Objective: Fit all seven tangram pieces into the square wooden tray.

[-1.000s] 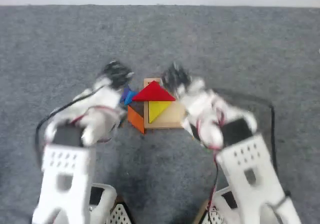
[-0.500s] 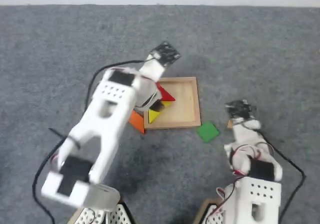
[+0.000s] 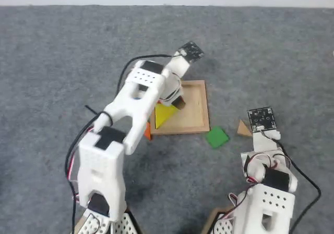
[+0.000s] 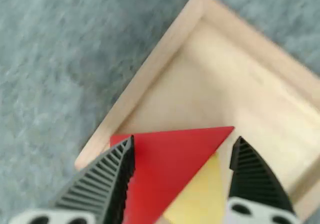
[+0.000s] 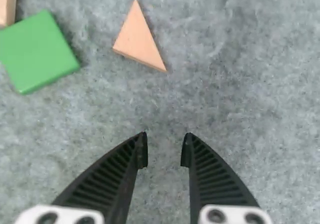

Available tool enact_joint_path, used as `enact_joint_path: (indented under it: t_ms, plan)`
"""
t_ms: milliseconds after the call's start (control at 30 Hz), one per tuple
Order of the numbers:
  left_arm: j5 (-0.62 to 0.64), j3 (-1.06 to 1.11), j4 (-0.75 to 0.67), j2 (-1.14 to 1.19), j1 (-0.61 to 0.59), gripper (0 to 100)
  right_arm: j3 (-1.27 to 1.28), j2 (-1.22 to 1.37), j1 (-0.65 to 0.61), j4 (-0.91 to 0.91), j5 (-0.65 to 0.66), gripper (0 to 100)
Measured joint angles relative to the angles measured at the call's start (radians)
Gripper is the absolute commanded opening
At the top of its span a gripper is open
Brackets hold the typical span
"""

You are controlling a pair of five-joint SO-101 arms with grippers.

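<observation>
The square wooden tray point(image 3: 198, 106) lies mid-table, its rim point(image 4: 145, 79) close under my left gripper point(image 4: 184, 143). That gripper is open and is moving over the tray's far-left part, with its fingers on either side of the red triangle point(image 4: 170, 159). The red triangle lies in the tray against a yellow triangle point(image 4: 200, 199) point(image 3: 163, 114). An orange piece point(image 3: 147, 131) peeks out at the tray's left front corner. A green square point(image 3: 217, 137) point(image 5: 35, 52) and a tan triangle point(image 3: 243, 128) point(image 5: 138, 38) lie on the carpet to the right of the tray. My right gripper point(image 5: 165, 136) is open over bare carpet, short of both pieces.
Grey carpet covers the table. The left arm point(image 3: 135, 98) stretches diagonally across the tray's left side and hides what lies beside it. The right arm point(image 3: 263, 161) stands pulled back at the front right. A tray corner point(image 5: 6, 2) shows beside the green square.
The left arm has swung out and come down over the tray's far-left part. The right arm has pulled back to the front right, uncovering the green square and tan triangle.
</observation>
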Motion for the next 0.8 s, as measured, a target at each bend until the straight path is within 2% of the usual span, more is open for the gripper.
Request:
enact_joint_path:
  t_ms: [267,500,800]
  plan:
    - [0.000,-0.290,0.020,0.183,0.015,30,0.000,0.000,0.000,0.000,0.000,13.3]
    - [0.098,-0.535,0.121,0.201,-0.009,30,0.000,0.000,0.000,0.000,0.000,13.3]
    - [0.137,-0.551,0.273,0.187,-0.164,28,0.000,0.000,-0.002,0.000,0.000,13.3]
